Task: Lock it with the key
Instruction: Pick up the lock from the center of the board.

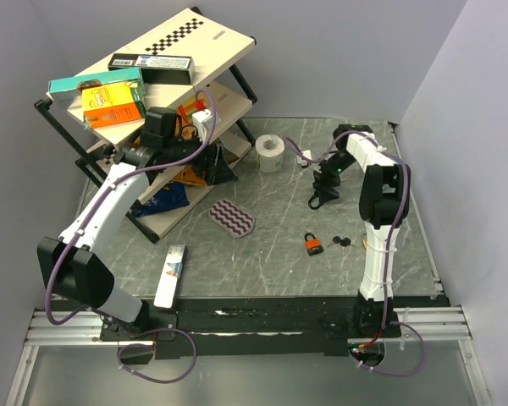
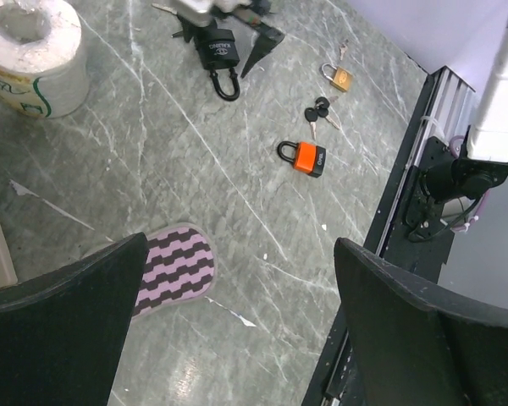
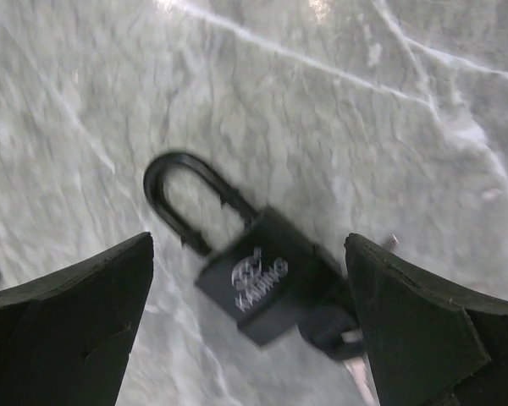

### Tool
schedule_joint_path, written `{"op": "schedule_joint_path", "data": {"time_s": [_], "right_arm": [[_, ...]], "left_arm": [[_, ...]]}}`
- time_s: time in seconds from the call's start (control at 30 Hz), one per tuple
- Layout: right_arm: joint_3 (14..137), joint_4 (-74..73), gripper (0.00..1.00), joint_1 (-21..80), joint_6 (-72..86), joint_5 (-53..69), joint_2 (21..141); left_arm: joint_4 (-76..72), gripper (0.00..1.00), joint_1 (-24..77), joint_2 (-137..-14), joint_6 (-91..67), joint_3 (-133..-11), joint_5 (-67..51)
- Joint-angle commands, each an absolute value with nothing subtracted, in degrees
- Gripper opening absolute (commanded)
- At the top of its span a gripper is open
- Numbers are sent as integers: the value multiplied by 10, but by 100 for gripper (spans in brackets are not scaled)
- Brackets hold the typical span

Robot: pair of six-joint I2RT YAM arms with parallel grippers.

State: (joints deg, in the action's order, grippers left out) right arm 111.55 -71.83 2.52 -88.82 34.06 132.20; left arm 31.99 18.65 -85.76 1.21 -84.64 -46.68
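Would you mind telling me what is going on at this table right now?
The right tool hangs open directly over a black padlock lying flat on the table, with nothing gripped. The left tool is open too, raised near the shelf rack and holding nothing. An orange padlock, a bunch of keys and a small brass padlock lie untouched nearby.

Black padlock (image 3: 267,275): white brand lettering, illegible.
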Motion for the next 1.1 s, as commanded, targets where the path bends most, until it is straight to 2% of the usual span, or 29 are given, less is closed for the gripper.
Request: {"op": "schedule_joint_path", "data": {"time_s": [0.0,0.23,0.43,0.6,0.83,1.07], "right_arm": [[1078,-679,99,5,-1030,349,1241],[1049,-663,99,3,-1158,328,1243],[1046,-656,99,6,-1197,316,1254],[1053,-655,99,16,-1190,314,1265],[1096,-680,93,33,-1138,324,1295],[1107,-702,91,36,-1125,301,1306]], "left_arm": [[320,96,180,-860,32,-867,-475],[330,96,180,-865,39,-874,-474],[334,96,180,-864,47,-875,-467],[331,96,180,-865,47,-875,-465],[332,96,180,-863,46,-868,-471],[331,96,180,-861,46,-864,-475]]}}
